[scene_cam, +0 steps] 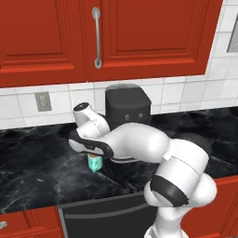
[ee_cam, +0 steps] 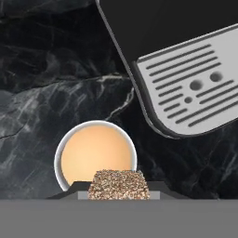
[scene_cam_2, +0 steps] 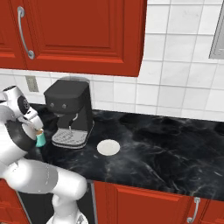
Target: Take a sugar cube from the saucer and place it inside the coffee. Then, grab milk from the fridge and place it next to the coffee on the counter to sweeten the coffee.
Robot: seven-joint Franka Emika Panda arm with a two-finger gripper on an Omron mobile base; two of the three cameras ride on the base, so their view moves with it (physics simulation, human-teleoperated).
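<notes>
The jaws grip the sugar cube [ee_cam: 119,184] directly above the coffee [ee_cam: 95,155], which stands on the black surface [ee_cam: 56,93] to the left of the coffee machine's drip tray [ee_cam: 195,93]. The empty saucer [scene_cam_2: 108,147] lies right of the machine.

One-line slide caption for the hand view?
Gripper holds the sugar cube above the coffee, beside the coffee machine.

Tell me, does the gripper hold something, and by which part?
Yes: the gripper holds the sugar cube by two opposite sides, over the coffee.
</notes>
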